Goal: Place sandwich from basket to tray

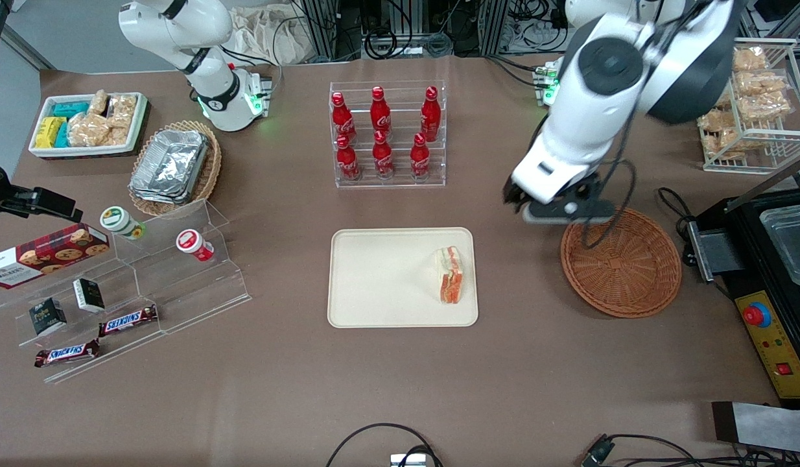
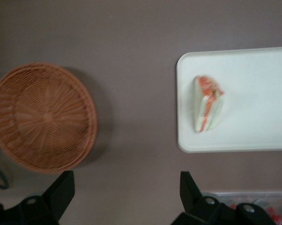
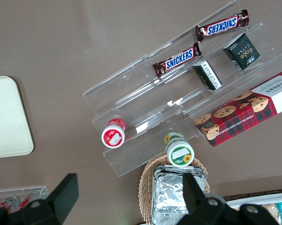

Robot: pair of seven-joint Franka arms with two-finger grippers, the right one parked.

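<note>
On the brown table lie one flat rectangular cream-beige tray (image 1: 387,279), one round reddish-brown woven wicker basket (image 1: 622,263) and one small triangular white-bread sandwich (image 1: 450,275) with red-orange and green layers. Toward the parked arm's end stand a white bin of snack packets (image 1: 87,124), a tan oval wicker basket holding foil containers (image 1: 173,165), and a clear stepped stand (image 1: 134,292) carrying two round cups, two Snickers bars, two small dark boxes and a red cookie box. Farther from the front camera than the tray, a clear rack holds six red cola bottles (image 1: 382,133).

The sandwich lies on the tray, near the edge closest to the basket; the basket holds nothing. The left arm's gripper (image 1: 555,207) hangs above the table at the basket's rim, on the side toward the bottle rack. The front view hides its fingers under the wrist; the left wrist view shows the two dark fingers (image 2: 190,187) spread wide with nothing between them, above bare table between basket (image 2: 42,117) and tray (image 2: 253,136). A white wire rack of bagged pastries (image 1: 756,104) stands toward the working arm's end.
</note>
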